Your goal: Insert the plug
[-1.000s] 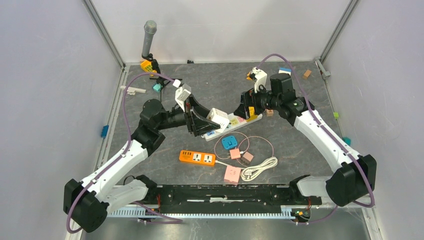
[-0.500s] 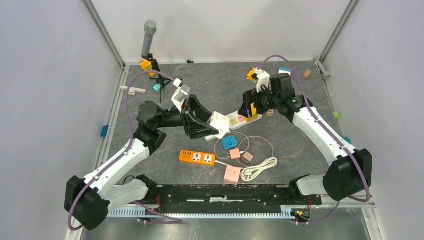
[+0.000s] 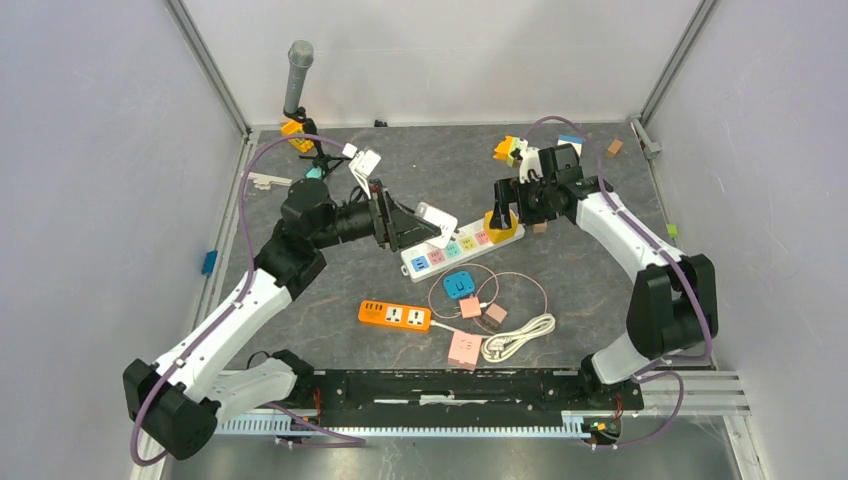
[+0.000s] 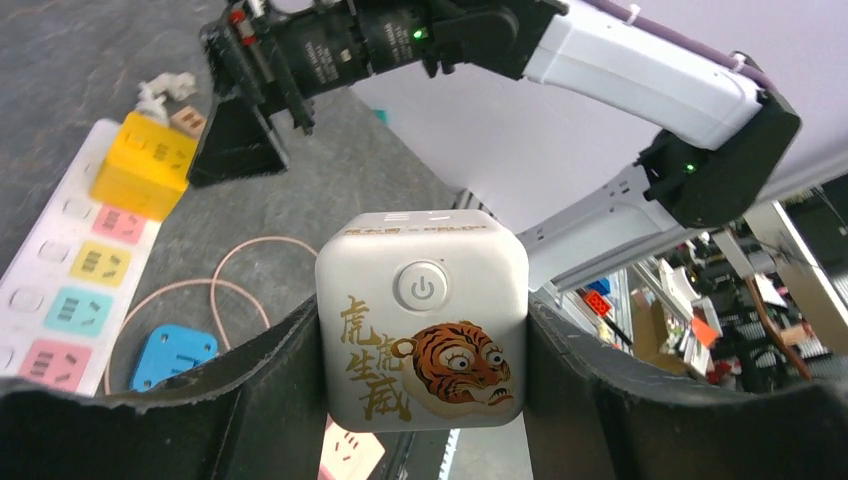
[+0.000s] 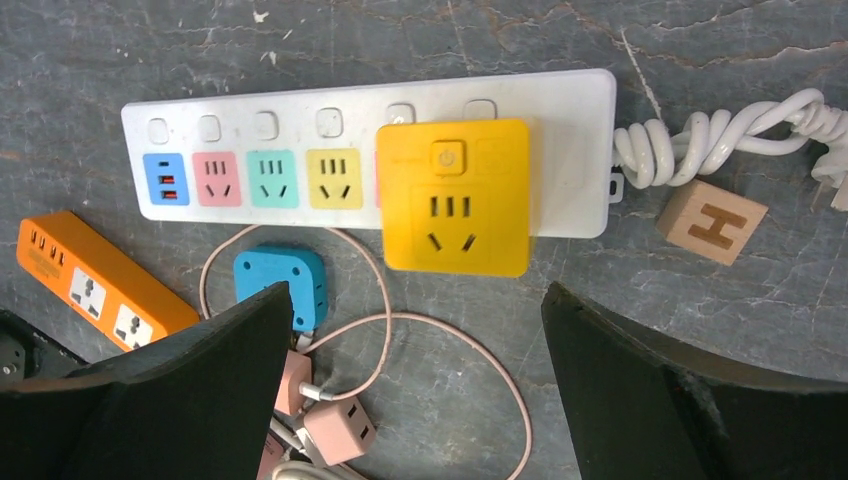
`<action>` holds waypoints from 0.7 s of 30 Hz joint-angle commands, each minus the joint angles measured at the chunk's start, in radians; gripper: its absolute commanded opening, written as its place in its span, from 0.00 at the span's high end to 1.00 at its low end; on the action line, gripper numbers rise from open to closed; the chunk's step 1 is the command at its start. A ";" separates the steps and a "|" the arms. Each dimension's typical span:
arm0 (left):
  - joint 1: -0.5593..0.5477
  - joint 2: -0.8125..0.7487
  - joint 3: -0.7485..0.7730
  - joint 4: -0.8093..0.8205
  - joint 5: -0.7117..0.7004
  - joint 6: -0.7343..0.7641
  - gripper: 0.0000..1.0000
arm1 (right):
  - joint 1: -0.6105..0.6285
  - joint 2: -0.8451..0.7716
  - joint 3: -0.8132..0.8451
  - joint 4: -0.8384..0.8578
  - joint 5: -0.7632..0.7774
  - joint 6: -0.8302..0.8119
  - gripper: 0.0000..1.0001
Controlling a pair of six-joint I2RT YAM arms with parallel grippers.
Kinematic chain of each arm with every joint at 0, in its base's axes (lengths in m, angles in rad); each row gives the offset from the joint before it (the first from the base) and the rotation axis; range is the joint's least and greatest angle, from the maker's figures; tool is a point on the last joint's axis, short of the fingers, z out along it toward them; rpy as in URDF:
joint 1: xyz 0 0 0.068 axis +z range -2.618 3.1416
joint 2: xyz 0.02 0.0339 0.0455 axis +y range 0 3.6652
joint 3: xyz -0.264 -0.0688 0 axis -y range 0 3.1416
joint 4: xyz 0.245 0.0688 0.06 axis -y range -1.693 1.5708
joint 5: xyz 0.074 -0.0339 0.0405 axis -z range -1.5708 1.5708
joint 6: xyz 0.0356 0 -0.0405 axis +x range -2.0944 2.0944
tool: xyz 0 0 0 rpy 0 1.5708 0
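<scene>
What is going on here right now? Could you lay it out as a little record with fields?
left tool: closed on a white cube plug with a tiger picture, held up off the table
right tool: open, empty, hanging above the yellow plug
yellow plug: sitting on the white power strip, near its cable end
white power strip: coloured sockets free beside the yellow plug
nearby: orange power strip, blue adapter, wooden block

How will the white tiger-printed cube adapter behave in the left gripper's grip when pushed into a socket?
Probably stiff: the white tiger-printed cube adapter looks like a hard plastic shell. Its glossy sides and rounded corners may let it twist between the fingers of the left gripper, which clamp only two faces. Compact, so likely light.
</scene>
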 commanded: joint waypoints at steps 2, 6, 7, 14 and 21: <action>0.004 0.022 0.087 -0.277 -0.173 0.006 0.98 | -0.037 0.074 0.096 -0.006 -0.062 0.009 0.02; 0.004 0.070 0.147 -0.494 -0.301 0.023 0.98 | -0.039 0.129 0.121 0.000 -0.114 0.020 0.02; 0.004 0.085 0.159 -0.529 -0.306 0.042 0.98 | -0.040 0.139 0.122 0.006 -0.128 0.025 0.02; 0.005 0.149 0.177 -0.628 -0.297 0.107 0.98 | -0.045 0.214 0.166 0.005 -0.117 -0.006 0.02; 0.005 0.129 0.156 -0.688 -0.506 0.126 0.98 | -0.046 0.221 0.153 0.015 -0.191 0.025 0.04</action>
